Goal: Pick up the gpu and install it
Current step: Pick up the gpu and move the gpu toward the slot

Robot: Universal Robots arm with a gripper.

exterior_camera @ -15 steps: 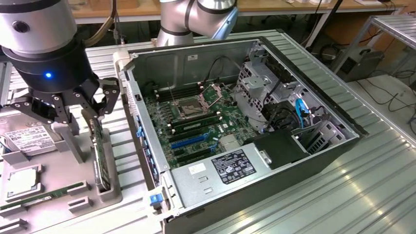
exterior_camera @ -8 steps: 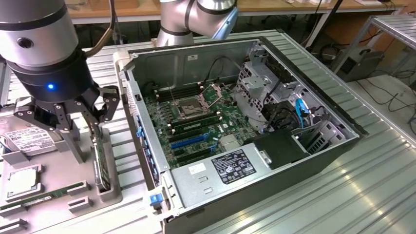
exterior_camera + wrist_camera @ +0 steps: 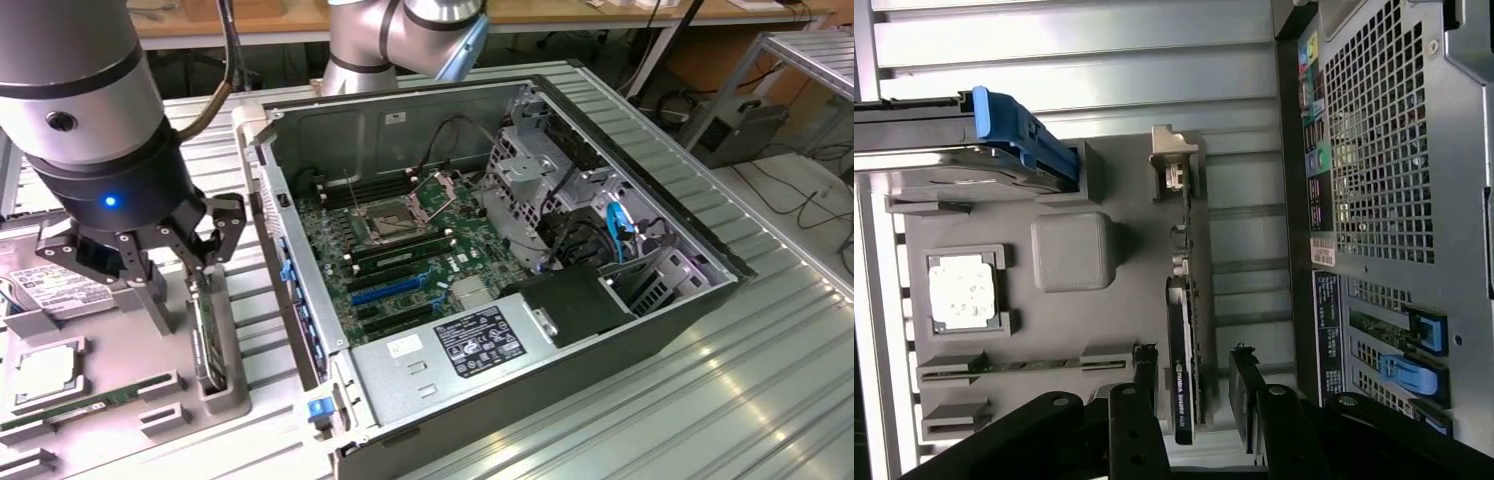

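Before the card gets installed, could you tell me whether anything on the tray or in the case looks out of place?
Nothing stands out. The gpu stands on edge in its slot on the tray, with the open gripper above it. The processor lies flat in its pocket, and the case lies open.

Open case (image 3: 387, 115) is laid on its side on ribbed table (image 3: 694, 400); motherboard (image 3: 400, 255) exposed. Grey tray (image 3: 1124, 320) is set just beside it. CPU (image 3: 962, 290) is seated between drive (image 3: 944, 165) and memory stick (image 3: 1024, 365).
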